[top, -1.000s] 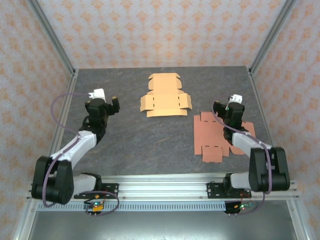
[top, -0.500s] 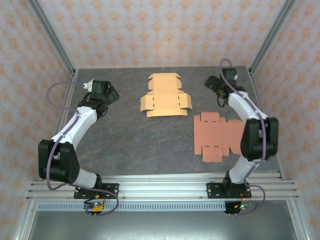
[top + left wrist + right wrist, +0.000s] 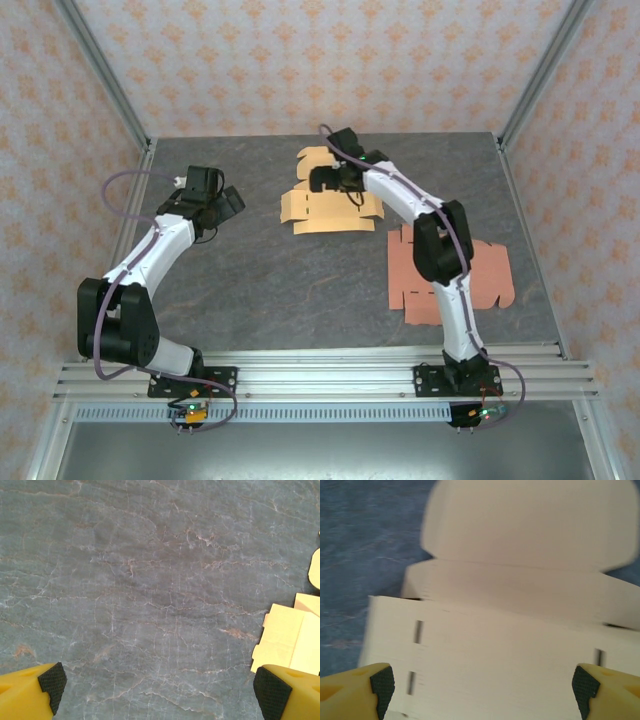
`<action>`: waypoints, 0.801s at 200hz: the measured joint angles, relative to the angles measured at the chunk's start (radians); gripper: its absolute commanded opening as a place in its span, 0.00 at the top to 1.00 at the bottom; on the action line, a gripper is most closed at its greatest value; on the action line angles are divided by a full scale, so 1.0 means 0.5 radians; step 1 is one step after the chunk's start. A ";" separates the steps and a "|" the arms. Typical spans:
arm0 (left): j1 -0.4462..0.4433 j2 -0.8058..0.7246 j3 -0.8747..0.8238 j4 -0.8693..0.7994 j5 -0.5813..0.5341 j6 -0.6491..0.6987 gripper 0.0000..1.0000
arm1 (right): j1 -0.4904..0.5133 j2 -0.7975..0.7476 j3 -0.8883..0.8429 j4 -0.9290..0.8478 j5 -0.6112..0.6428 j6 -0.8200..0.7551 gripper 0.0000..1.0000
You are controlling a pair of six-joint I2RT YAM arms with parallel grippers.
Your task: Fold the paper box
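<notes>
R gripper [image 3: 483, 687] swings across to over the tan box blank [image 3: 318, 213], jaws wide, empty; L gripper [image 3: 162, 687] stays at the left, also open and empty. Card looks thin, light: grip a flap edge.

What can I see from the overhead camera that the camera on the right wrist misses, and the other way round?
Overhead gives the layout: both arms, the open left gripper, and a reddish-brown cutout at the right. The right wrist view gives close detail: narrow slots in the tan cutout and the black pads on its fingers. Both take in the tan cutout, the right gripper above it, and the dark table.
</notes>
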 measured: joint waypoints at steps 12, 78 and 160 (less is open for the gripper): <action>0.029 0.001 0.000 -0.022 0.024 -0.008 0.00 | 0.065 0.116 0.170 -0.043 0.000 -0.024 0.08; 0.156 0.011 -0.028 -0.036 0.103 -0.018 0.00 | 0.412 0.394 0.294 -0.220 -0.047 -0.304 0.10; 0.240 0.249 -0.070 0.143 0.394 -0.130 0.04 | 0.600 -0.459 -1.011 -0.072 -0.424 -0.519 0.12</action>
